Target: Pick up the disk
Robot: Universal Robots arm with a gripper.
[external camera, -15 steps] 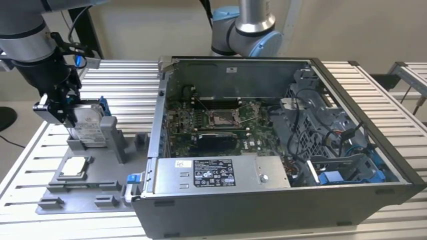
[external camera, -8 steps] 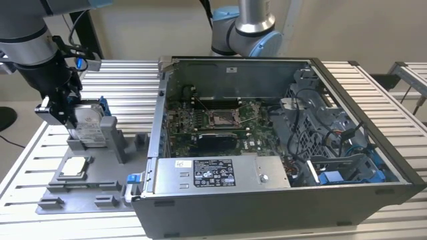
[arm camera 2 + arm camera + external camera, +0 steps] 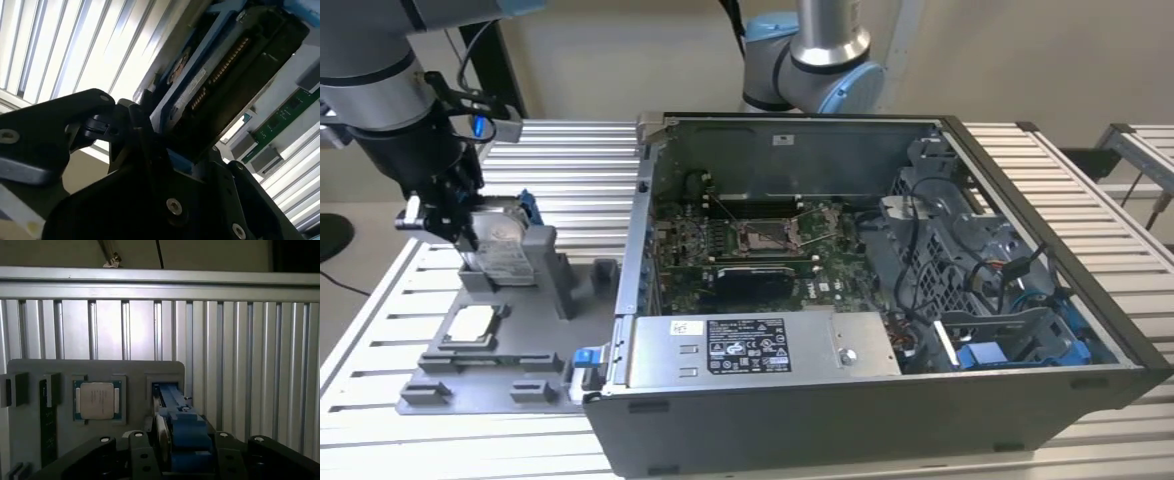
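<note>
The disk (image 3: 507, 240) stands on edge in a slot of the grey fixture (image 3: 480, 375) at the exterior view's left, its silver face and blue bracket showing. My gripper (image 3: 470, 232) reaches down from the dark arm and is shut on the disk, one finger on each flat side. In the first wrist view the disk's blue bracket edge (image 3: 180, 425) sits between the black fingers (image 3: 142, 455) of my gripper (image 3: 182, 452). The second wrist view shows the disk's (image 3: 220, 70) connector side and blue frame close up, clamped at my gripper (image 3: 172, 150).
A small square silver chip (image 3: 467, 327) lies in a pocket of the fixture, near the disk. An open computer case (image 3: 854, 280) with a grey box (image 3: 754, 345) fills the exterior view's middle and right. A second arm (image 3: 814, 60) stands behind it. Everything rests on a slatted metal table (image 3: 574, 150).
</note>
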